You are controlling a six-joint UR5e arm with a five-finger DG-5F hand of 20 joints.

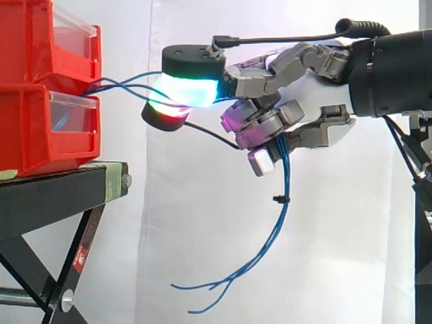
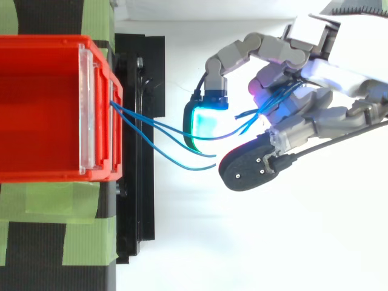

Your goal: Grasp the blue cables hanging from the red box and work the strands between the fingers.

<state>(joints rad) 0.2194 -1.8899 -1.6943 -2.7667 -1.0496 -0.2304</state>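
Two red bins are stacked on a black stand at the left. Thin blue cables come out from the bins' front, run right across the gap and pass into my hand. The fingers are curled, with the strands threaded between them. One glowing cyan-green pad and a red-green pad sit closest to the bins, on either side of the strands. Below the hand the cables hang loose, held together by a small black tie, and their free ends splay out. From above, my hand shows the strands crossing its fingers.
The stand's top carries green tape strips and has scissor legs beneath. A white curtain hangs behind. Open air lies between the bins and my hand and under it.
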